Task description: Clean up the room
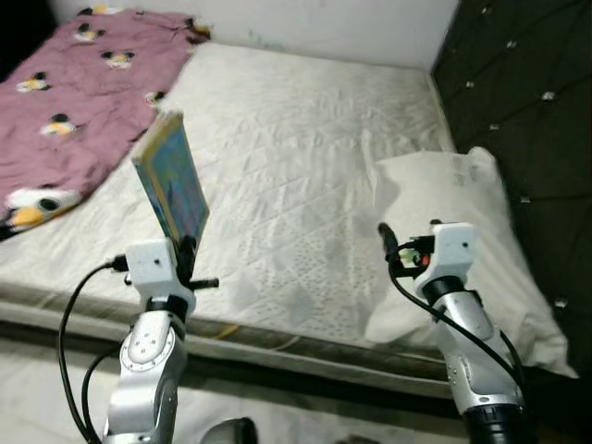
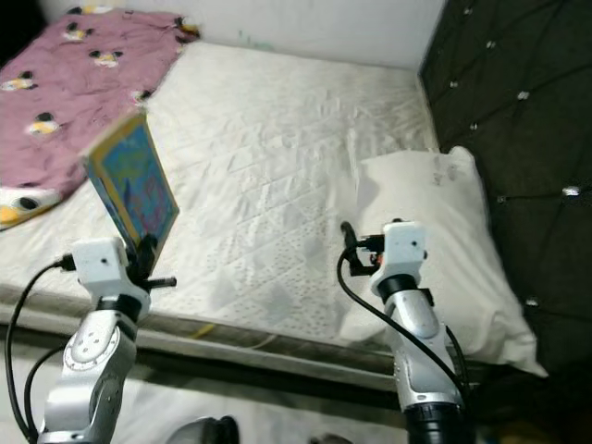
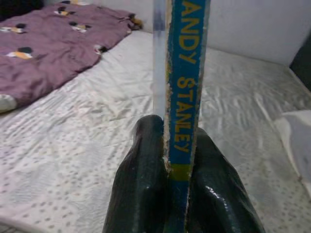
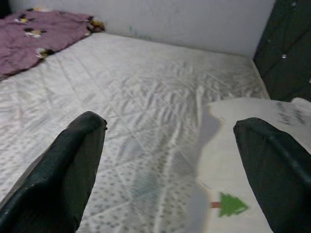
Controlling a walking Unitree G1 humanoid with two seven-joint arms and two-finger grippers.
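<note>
Book spine (image 3: 186,92) – yellow letters on blue read "ANDY STANLEY", 1st word's start cut off by frame edge.

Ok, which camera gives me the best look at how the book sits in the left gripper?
The left wrist view: the book stands spine-on, its lower end pinched between the left gripper's fingers. The eye views show its colourful cover tilted above the mattress, the grip itself hidden.

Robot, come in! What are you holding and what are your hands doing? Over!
Left gripper shut on book, held upright above mattress. Right gripper open, empty, near white pillow. Purple blanket far left. Nothing blocking.
</note>
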